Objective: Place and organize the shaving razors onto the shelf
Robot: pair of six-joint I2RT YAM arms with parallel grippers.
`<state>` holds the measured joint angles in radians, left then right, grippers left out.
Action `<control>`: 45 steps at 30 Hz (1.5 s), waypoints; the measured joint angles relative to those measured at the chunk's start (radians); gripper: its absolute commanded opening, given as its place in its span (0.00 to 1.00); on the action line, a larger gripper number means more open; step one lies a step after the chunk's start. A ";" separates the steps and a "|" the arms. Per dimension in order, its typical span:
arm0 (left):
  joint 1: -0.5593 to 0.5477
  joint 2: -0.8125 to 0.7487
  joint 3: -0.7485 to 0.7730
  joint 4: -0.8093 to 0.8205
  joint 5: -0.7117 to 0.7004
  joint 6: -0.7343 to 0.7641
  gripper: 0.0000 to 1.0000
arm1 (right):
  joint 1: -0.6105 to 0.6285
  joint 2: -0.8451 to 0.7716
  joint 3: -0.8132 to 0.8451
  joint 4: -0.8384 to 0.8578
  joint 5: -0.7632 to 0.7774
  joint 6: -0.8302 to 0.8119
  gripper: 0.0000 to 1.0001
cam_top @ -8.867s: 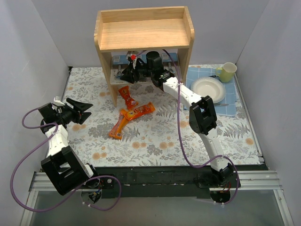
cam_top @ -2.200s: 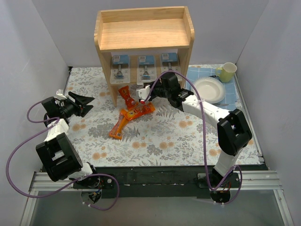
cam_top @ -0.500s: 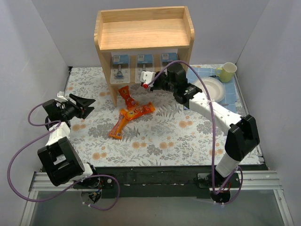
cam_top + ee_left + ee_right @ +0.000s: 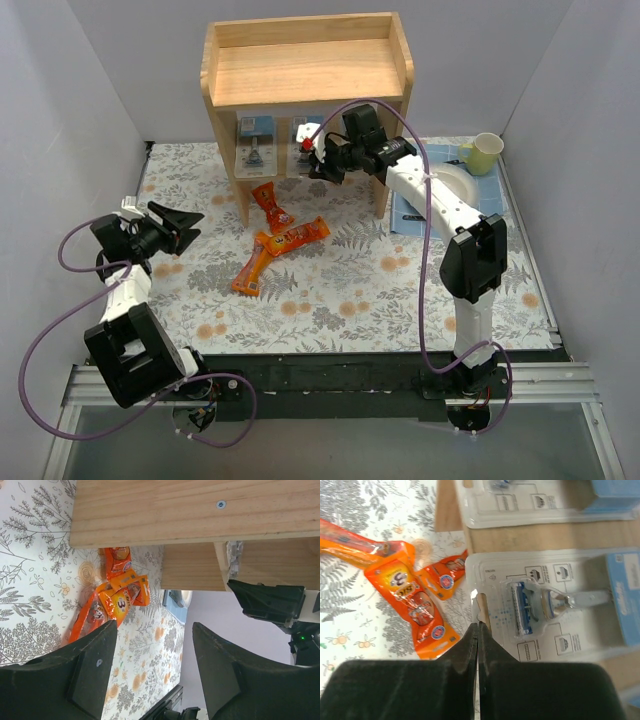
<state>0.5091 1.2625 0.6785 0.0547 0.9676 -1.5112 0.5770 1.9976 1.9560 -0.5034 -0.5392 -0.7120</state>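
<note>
The wooden shelf [image 4: 305, 70] stands at the back. On its lower tier one razor pack [image 4: 256, 142] lies at the left and a second razor pack [image 4: 301, 133] in the middle. The third is hidden behind my right arm. My right gripper [image 4: 318, 160] is shut and empty. In the right wrist view its tips [image 4: 477, 623] touch the near edge of the middle razor pack [image 4: 545, 605], by its hang slot. Another razor pack [image 4: 540, 505] lies beyond. My left gripper [image 4: 180, 228] is open and empty at the far left, and it also shows in the left wrist view [image 4: 155, 630].
Three orange snack packets [image 4: 288, 238] lie on the floral cloth in front of the shelf and also show in the right wrist view [image 4: 405, 595]. A white plate [image 4: 452, 190] and a green cup [image 4: 485, 153] sit on a blue mat at the right.
My right gripper has drawn back from the razors over the snack packets, then returned shut to the front of the middle pack. The left arm has barely moved.
</note>
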 measured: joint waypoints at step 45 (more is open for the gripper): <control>0.013 -0.034 -0.032 -0.021 -0.011 0.005 0.61 | 0.008 0.027 0.040 -0.010 0.045 0.028 0.01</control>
<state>0.5220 1.2285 0.6468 0.0338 0.9569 -1.5066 0.5854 2.0247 1.9957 -0.5137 -0.4942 -0.6842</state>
